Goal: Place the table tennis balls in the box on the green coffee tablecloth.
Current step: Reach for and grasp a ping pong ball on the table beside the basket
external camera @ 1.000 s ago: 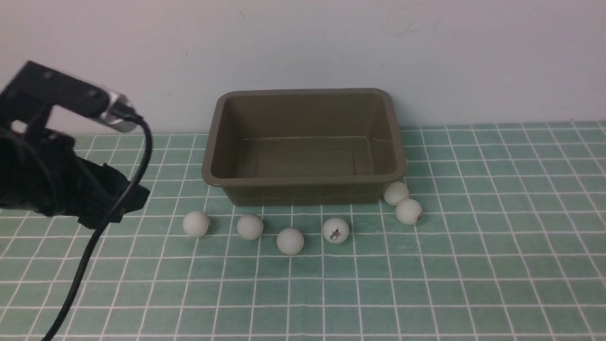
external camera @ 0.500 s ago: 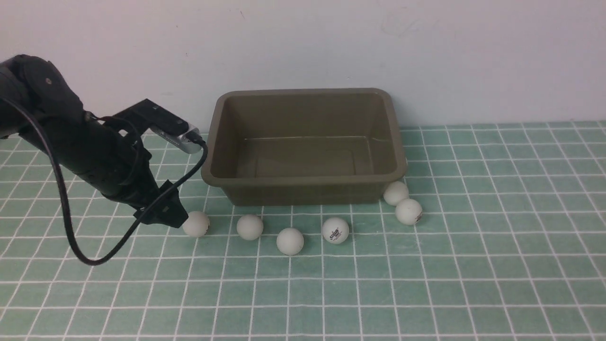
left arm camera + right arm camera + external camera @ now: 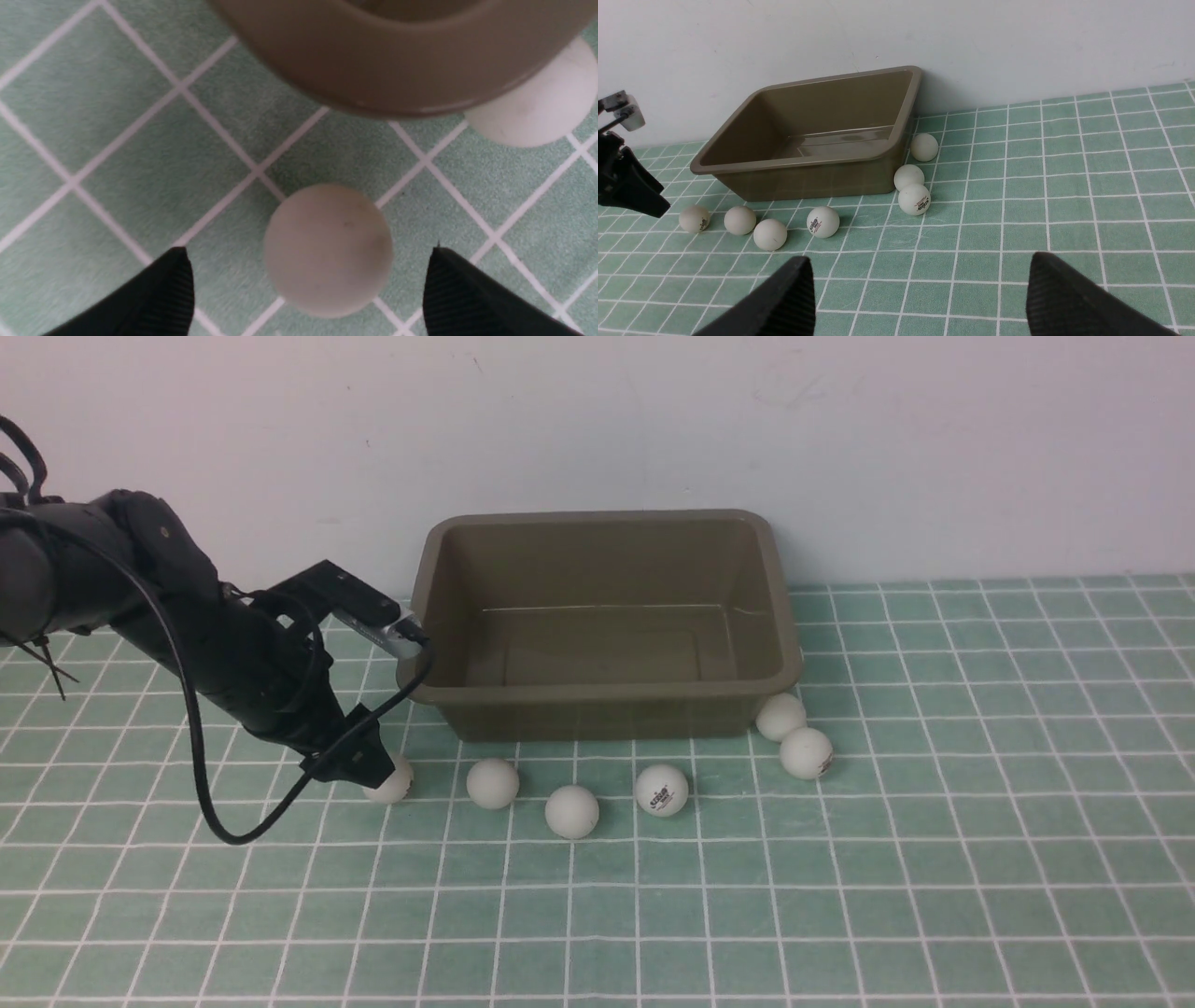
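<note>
The left gripper [image 3: 366, 767] is down at the green tablecloth [image 3: 934, 859], near the front-left corner of the box [image 3: 597, 709]. Its jaws are spread wide, with the leftmost ball [image 3: 328, 249] sitting between them. The left wrist view shows a gap of cloth on each side of that ball, so nothing is grasped. A black cable [image 3: 201, 784] loops down from that arm.

The right wrist view shows 7 table tennis balls [image 3: 823, 221], all on the cloth outside the box. 4 lie in a loose row along the front wall. 2 are touching each other at the front-right corner. 1 more lies beside the right wall, further back. The box stands with its back against the white wall [image 3: 840, 448].

The right gripper [image 3: 920, 280] hangs above bare cloth, well short of the balls, with its jaws released and nothing between them.
</note>
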Motion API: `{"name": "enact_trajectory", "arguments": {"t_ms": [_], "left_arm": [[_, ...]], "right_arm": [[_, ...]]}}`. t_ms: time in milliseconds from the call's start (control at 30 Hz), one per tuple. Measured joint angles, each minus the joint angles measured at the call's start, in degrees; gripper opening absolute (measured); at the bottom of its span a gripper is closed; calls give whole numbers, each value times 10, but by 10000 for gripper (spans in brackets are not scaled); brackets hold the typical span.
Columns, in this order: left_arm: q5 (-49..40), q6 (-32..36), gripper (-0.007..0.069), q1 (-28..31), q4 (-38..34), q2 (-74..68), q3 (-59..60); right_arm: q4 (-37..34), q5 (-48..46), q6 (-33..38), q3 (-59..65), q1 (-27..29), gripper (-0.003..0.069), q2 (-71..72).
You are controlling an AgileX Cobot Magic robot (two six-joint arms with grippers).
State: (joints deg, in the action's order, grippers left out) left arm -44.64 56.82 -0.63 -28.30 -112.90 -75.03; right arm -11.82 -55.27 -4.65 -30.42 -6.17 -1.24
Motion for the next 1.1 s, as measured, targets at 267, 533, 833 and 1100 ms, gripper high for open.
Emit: {"name": "enact_trajectory", "arguments": {"t_ms": [267, 533, 833, 1100], "left_arm": [[6, 55, 594, 0, -56, -28, 0], [14, 60, 592, 0, -59, -46, -1], [19, 58, 345, 0, -62, -49, -1], [-37, 45, 353, 0, -49, 7, -1]], "right_arm": [[0, 0, 0, 0, 0, 547, 0], [0, 0, 0, 0, 0, 547, -1], [0, 0, 0, 0, 0, 547, -1], [1, 0, 0, 0, 0, 547, -2]]}}
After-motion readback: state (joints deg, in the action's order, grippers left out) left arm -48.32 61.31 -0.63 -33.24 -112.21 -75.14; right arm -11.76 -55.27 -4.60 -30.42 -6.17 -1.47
